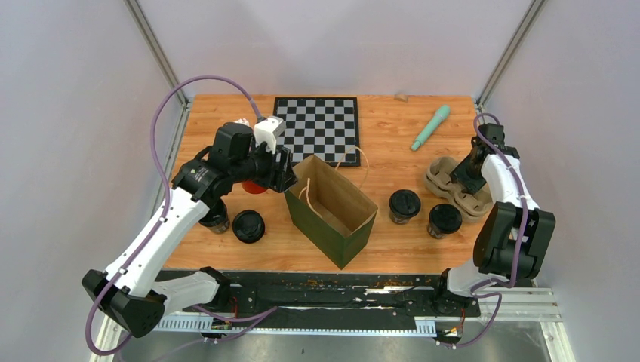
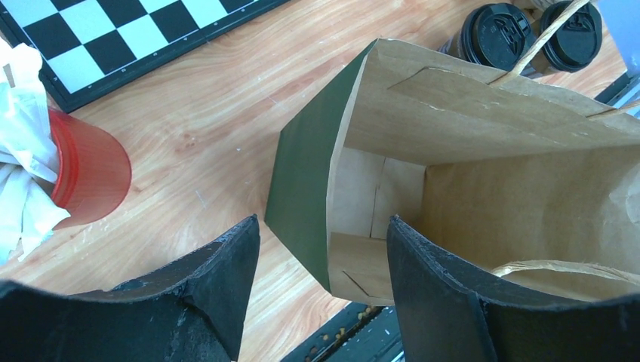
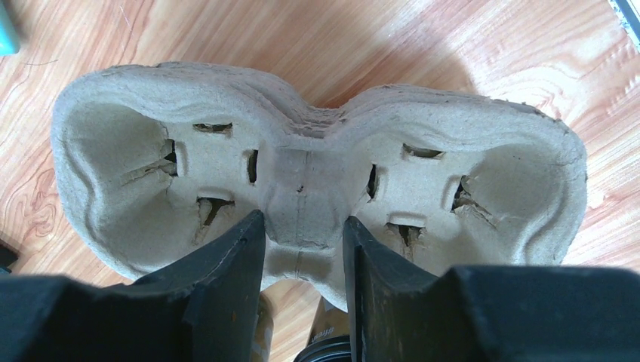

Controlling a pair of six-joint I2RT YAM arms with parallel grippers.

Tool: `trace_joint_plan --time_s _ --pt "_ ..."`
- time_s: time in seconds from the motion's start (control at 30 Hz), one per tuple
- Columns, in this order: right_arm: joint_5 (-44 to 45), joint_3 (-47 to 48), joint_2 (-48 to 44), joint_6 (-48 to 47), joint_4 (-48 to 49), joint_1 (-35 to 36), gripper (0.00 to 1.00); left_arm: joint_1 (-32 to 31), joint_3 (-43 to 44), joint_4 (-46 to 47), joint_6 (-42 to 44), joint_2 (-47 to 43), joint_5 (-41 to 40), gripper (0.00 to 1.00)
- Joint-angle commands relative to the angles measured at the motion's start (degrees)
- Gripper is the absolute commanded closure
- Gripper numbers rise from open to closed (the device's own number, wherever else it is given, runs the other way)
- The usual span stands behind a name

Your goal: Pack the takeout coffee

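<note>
Fingers of the right gripper [image 3: 303, 226] pinch the middle ridge of the grey moulded-pulp cup carrier [image 3: 483, 173]. Two small dark black-lidded coffee cups [image 1: 404, 205] stand near them, on the side toward the left gripper [image 2: 323, 241]. Its parted fingers straddle one wall of the green-sided brown paper bag [image 2: 302, 173] and grip nothing. Two more cups [image 1: 248, 225] stand just nearside of them.

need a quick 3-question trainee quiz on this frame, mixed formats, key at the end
1. Count: how many lidded coffee cups show in the top view?
2. True or false: one cup already sits inside the paper bag.
3. The fingers of the right gripper straddle: A) the teal tool, B) the middle of the pulp cup carrier, C) the red cup.
Key: 1) four, two on each side of the bag, one of them half hidden. 2) false, no cup shows inside it. 3) B.
</note>
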Motion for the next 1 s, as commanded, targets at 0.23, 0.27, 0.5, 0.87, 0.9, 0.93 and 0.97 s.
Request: trace_joint_plan --time_s 0.23,0.27,0.5,0.87,0.9,0.93,0.97 --pt "-1.0 2.1 0.1 -1.0 0.8 -0.2 0.54 0.2 -0.9 0.7 0.0 0.2 2.9 0.31" --pt "-1.5 1.9 0.2 -1.2 0.9 -0.2 0.57 0.2 -0.9 0.6 0.0 0.1 2.9 0.31" --pt "-1.3 1.2 -1.5 -3.8 1.1 -0.2 0.64 0.3 -0.9 0.0 0.2 -0.6 2.6 0.31" --pt "-5.2 7.8 -3.9 -28.4 -1.3 -0.3 0.53 0.3 -1.0 0.2 0.3 -2.0 2.9 0.27" --pt "-7.3 7.8 -3.4 -31.3 -1.6 -0.3 0.53 0.3 -1.1 0.3 0.2 -2.0 2.8 0.27" --pt "-9.4 8.3 -2.5 -33.0 -2.4 -0.3 0.55 0.2 -1.3 0.6 -0.2 -2.0 2.9 0.27" --pt "-12.0 9.5 -1.3 -35.1 -3.5 -0.4 0.57 0.2 -1.6 1.0 -0.6 -2.1 3.2 0.27"
